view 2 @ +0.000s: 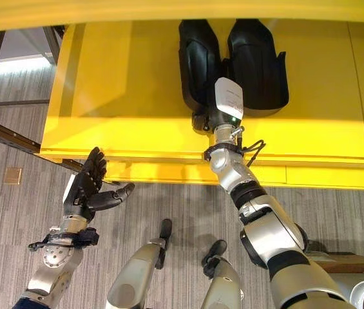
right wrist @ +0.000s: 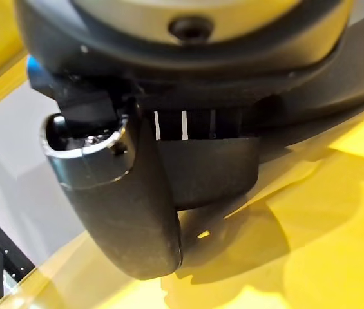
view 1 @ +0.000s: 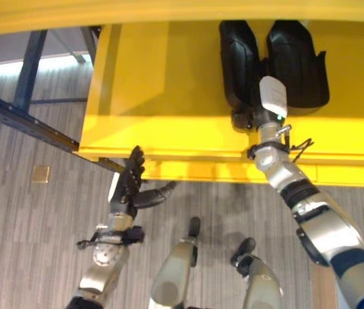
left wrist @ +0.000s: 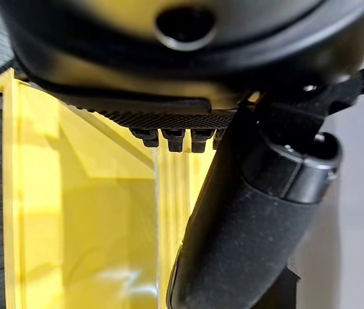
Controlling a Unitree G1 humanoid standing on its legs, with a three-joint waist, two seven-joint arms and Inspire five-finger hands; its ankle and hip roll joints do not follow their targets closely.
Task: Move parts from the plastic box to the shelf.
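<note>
Two black moulded parts are held up side by side above the yellow shelf (view 1: pixel 156 84). My right hand (view 1: pixel 268 103), with a white cover on its back, reaches over the shelf and grips the near end of the left black part (view 1: pixel 236 58); in the right wrist view the thumb (right wrist: pixel 130 206) curls against that part (right wrist: pixel 214 174). The other black part (view 1: pixel 297 64) is just to its right, also held up. My left hand (view 1: pixel 127 190) hangs open over the floor, just below the shelf's front edge, holding nothing. Its thumb (left wrist: pixel 246 225) shows before the shelf (left wrist: pixel 72 212).
A dark metal frame (view 1: pixel 27 71) runs along the left, beside the shelf. A small brass plate (view 1: pixel 40 174) is set in the grey plank floor. A wooden surface (view 2: pixel 349 264) shows at the lower right.
</note>
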